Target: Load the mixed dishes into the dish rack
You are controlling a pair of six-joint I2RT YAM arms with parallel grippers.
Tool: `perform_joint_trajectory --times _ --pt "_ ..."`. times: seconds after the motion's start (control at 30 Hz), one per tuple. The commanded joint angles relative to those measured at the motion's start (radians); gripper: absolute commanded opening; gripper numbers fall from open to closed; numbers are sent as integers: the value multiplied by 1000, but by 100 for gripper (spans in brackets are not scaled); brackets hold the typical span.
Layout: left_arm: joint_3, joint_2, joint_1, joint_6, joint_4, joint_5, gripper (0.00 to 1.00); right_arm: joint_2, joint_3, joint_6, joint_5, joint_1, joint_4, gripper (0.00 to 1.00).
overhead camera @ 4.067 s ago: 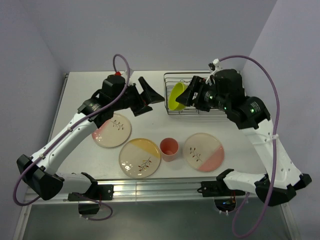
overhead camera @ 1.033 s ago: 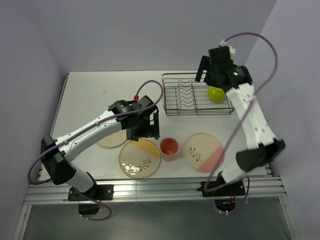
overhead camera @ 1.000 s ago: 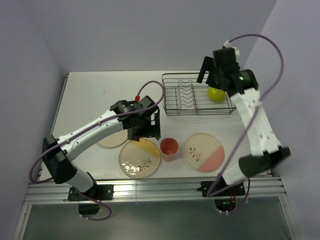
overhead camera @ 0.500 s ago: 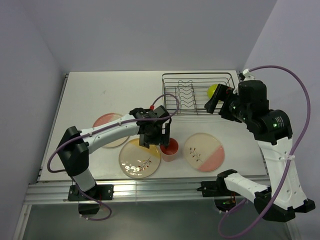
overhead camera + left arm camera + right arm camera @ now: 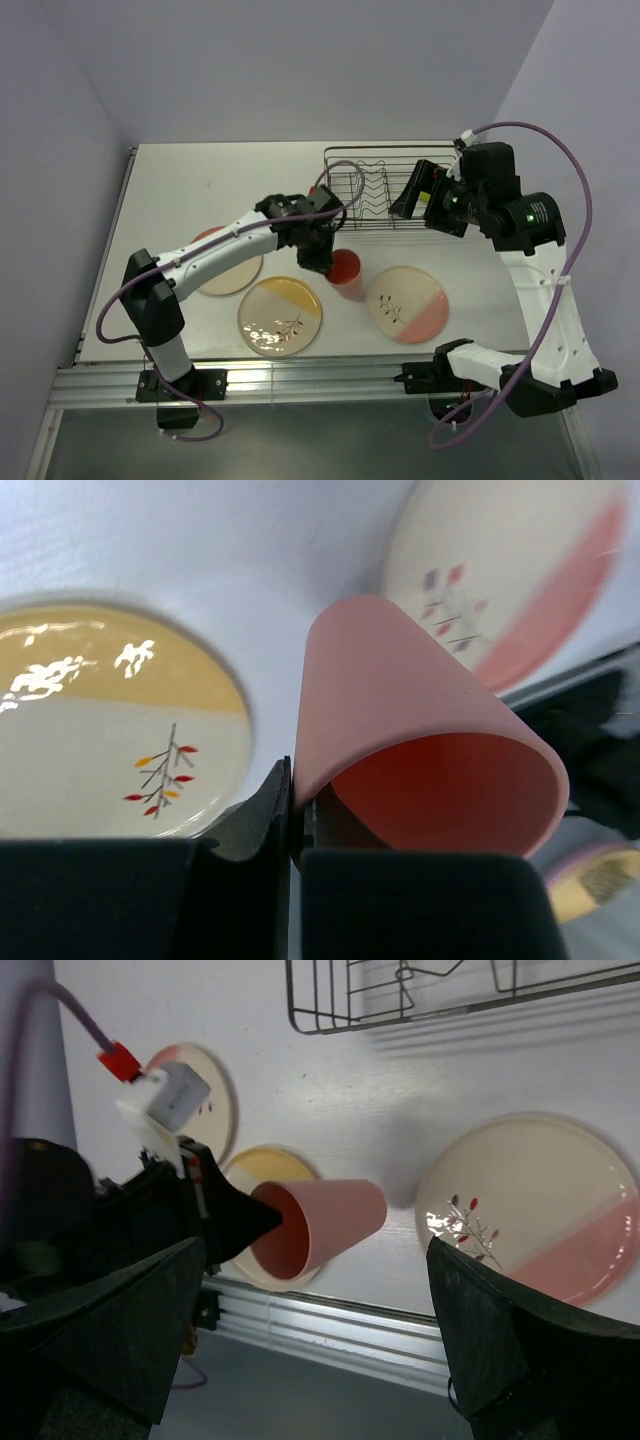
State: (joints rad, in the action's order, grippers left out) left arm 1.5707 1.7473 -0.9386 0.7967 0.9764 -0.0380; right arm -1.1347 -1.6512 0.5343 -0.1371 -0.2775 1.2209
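Now that the left gripper (image 5: pixel 295 798) has pinched the cup's (image 5: pixel 420 730) wall and raised it (tilted, just near of the rack (image 5: pixel 365 190)), racking follows; the right gripper (image 5: pixel 410 192) hangs open there.

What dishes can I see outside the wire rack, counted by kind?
Plates: 3 (left plate, yellow plate, right plate)
Cups: 1 (pink cup, pinched in the left hand, off the table)
Total: 4
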Motion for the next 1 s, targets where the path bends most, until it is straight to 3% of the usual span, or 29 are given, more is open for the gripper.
perform_joint_trajectory --times 0.0,0.07,0.13,0.17,0.27,0.33,0.5,0.97 --pt "147 -100 70 -28 2 -89 0 -30 -41 -13 -250 56 -15 100" --pt "128 -216 164 7 -135 -280 0 -31 -6 -20 -375 96 -29 100" --pt "4 -302 274 108 -287 -415 0 -22 48 12 -517 110 -82 100" --pt "-47 -374 309 146 -439 -550 0 -5 74 29 -582 110 -116 100" --pt "-194 -451 380 274 -658 -708 0 9 142 93 -734 109 -251 100" --pt "-257 -482 391 344 -732 -743 0 6 131 92 -742 109 -253 100" --pt "-424 -528 391 547 -1112 -821 0 4 142 141 -835 100 -343 100" --pt "-581 -523 391 877 -1617 -859 0 -33 100 243 -935 63 -466 98"
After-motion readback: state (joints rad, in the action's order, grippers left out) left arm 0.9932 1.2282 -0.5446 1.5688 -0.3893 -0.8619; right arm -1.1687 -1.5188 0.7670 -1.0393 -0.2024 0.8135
